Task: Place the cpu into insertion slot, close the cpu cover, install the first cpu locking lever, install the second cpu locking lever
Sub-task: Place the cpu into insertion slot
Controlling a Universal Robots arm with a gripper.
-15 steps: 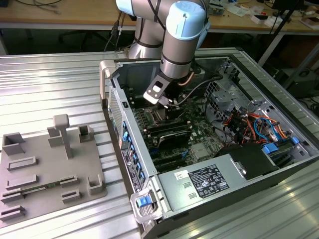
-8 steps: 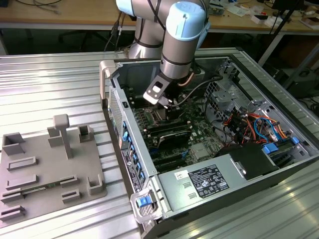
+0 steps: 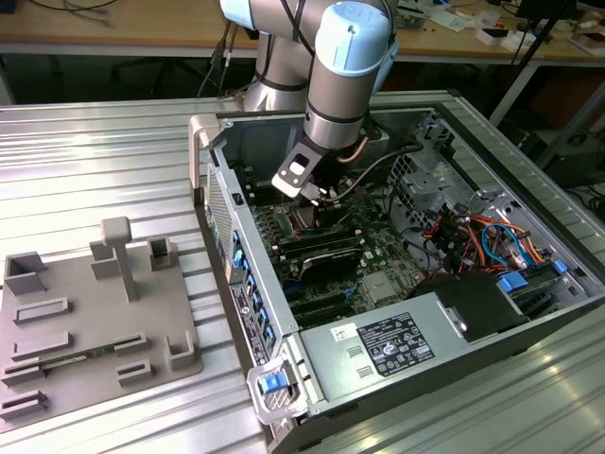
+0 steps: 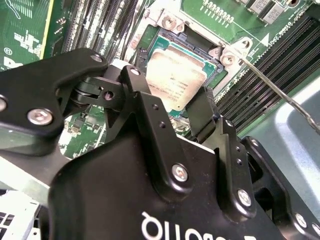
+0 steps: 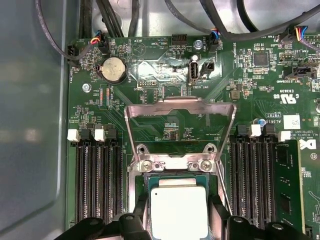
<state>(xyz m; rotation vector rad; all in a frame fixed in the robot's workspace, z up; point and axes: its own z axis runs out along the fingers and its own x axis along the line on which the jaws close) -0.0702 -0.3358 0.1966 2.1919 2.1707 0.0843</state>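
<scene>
In both wrist views the cpu [image 5: 179, 210] [image 4: 172, 75], a flat square chip with a silver top, lies in the insertion slot [image 5: 172, 176] [image 4: 170, 31] on the green motherboard. My gripper [image 5: 179, 220] [image 4: 167, 95] [image 3: 317, 197] reaches down into the computer case, one black finger [image 5: 140, 210] against each of two opposite cpu edges. The cpu cover [image 5: 180, 106], a thin silver frame, stands hinged open beyond the slot. A thin locking lever [image 4: 280, 90] sticks out past a slot corner.
Black memory slots [image 5: 97, 185] flank the socket on both sides. Cables [image 3: 454, 232] and a power supply [image 3: 388, 345] fill the case toward the exterior view's right. A grey parts tray [image 3: 95, 322] sits on the ribbed metal table at the exterior view's left.
</scene>
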